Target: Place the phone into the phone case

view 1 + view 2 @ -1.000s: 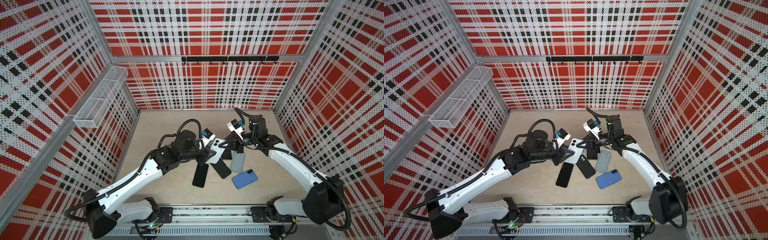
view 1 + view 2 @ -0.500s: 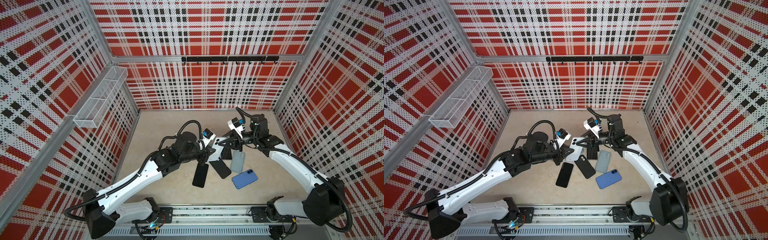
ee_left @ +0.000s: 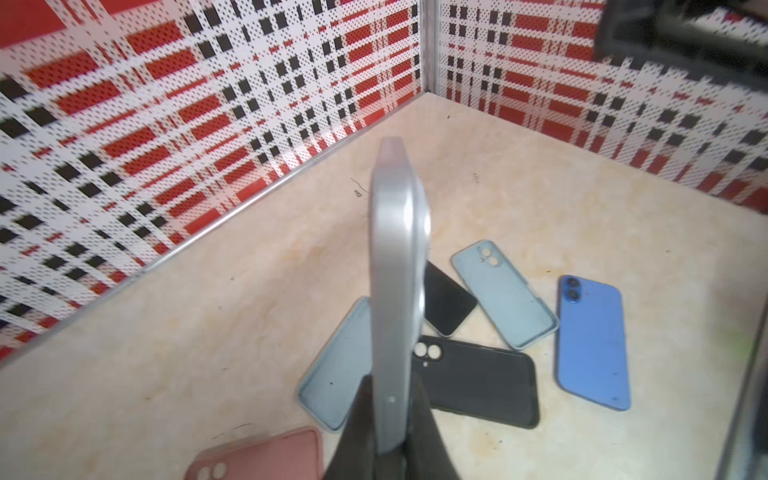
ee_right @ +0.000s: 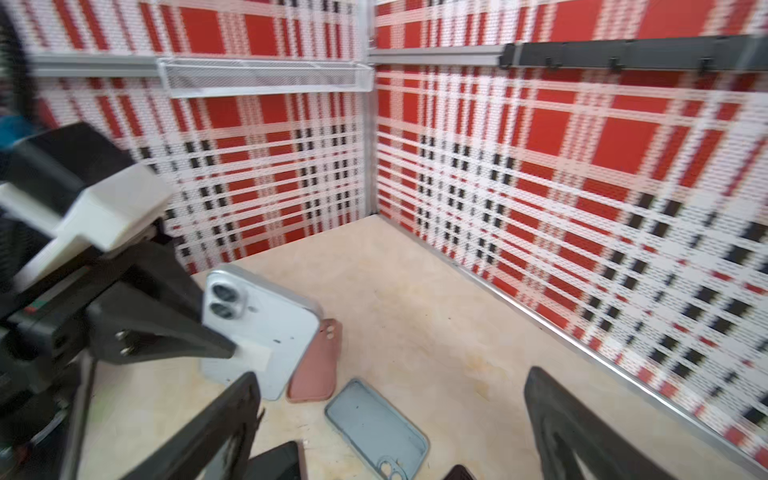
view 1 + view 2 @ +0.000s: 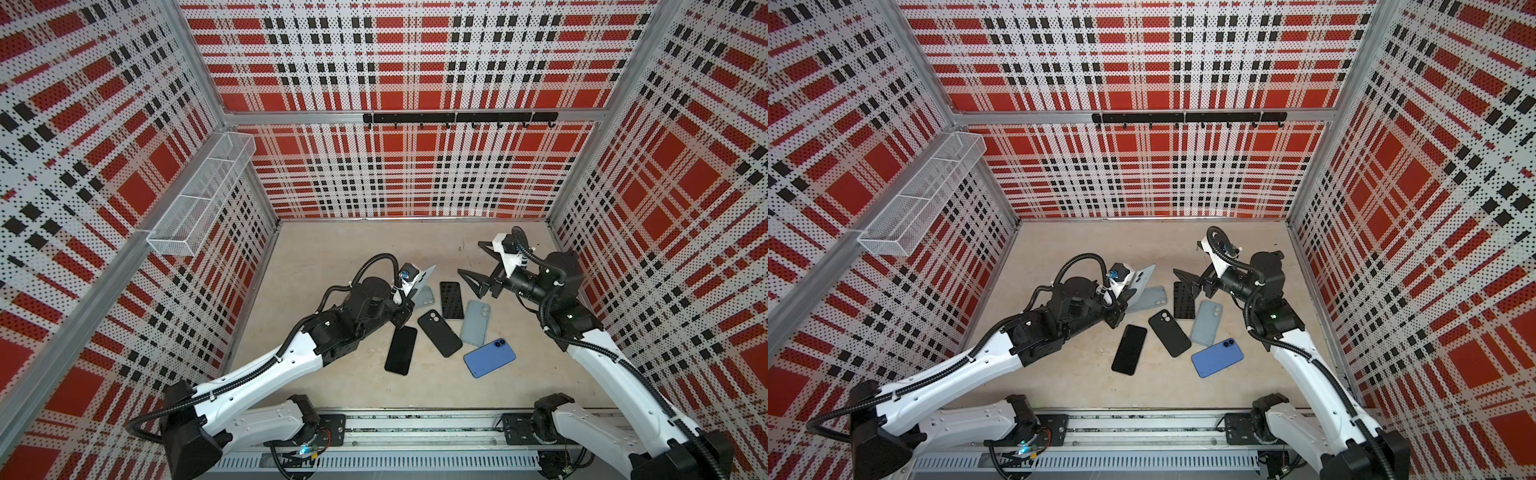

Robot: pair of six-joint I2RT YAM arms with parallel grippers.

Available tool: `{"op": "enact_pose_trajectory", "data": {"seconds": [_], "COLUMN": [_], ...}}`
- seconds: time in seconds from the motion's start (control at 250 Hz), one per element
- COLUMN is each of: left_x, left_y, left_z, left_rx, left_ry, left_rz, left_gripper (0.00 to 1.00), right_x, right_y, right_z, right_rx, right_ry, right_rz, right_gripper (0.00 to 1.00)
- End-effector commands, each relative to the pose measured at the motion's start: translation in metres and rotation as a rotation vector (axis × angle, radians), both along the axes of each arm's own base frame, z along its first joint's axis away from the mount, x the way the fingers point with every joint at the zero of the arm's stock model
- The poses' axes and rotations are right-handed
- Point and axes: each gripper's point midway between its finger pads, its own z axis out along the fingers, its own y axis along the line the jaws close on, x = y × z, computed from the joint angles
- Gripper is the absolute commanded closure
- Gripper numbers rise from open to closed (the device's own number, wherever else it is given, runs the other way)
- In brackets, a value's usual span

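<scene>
The silver phone point(image 3: 395, 270) has a smooth, satin metal-looking edge with a soft sheen. The blue phone point(image 3: 592, 340) looks matt, almost frosted, while the black phone point(image 5: 401, 351) is flat, glassy black. The black case point(image 3: 478, 382), the grey-blue cases point(image 3: 505, 295) and the pink case point(image 3: 266, 457) all read as soft matt rubbery plastic. The desk point(image 3: 187, 332) is smooth, mottled beige, kinda stone-look. The basket point(image 5: 199, 199) is white-coated wire mesh, and the walls point(image 5: 415, 174) are perforated printed sheet.

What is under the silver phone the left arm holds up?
An empty pale blue-grey phone case lies open side up on the beige table below the silver phone, whose edge hides part of it and of a black phone case.
</scene>
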Motion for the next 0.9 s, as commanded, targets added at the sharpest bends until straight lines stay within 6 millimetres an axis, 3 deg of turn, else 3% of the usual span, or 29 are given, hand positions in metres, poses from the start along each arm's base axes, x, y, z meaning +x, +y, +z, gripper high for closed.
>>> {"op": "enact_pose_trajectory", "data": {"seconds": [0.0,0.128,0.26,0.376,0.56,0.724,0.892], "left_x": [0.012,0.017,0.028,0.03,0.029,0.025,0.023], "left_y": [0.003,-0.006,-0.009,-0.015,-0.017,-0.024,-0.036], "left_z": [0.036,0.022,0.019,0.014,0.025,0.029,0.023], "left_rx": [0.09,0.328,0.503,0.563,0.593,0.611,0.627], "left_ry": [-0.266,-0.418,-0.584,-0.704,-0.884,-0.986,-1.009], "left_rz": [0.047,0.042,0.116,0.132,0.218,0.249,0.235], "left_gripper": [1.0,1.0,1.0,1.0,1.0,1.0,1.0], "right_x": [0.024,0.024,0.02,0.004,-0.022,-0.027,-0.026], "right_y": [-0.061,-0.07,-0.065,-0.05,-0.025,-0.011,0.0], "right_z": [0.036,0.035,0.013,-0.007,-0.035,-0.051,-0.05], "right_rx": [0.235,0.203,0.222,0.218,0.344,0.464,0.562], "right_ry": [0.096,0.292,0.536,0.746,1.034,1.157,1.178], "right_rz": [-0.366,-0.345,-0.316,-0.243,-0.109,-0.036,0.021], "right_gripper": [0.0,0.0,0.0,0.0,0.11,0.18,0.23]}}
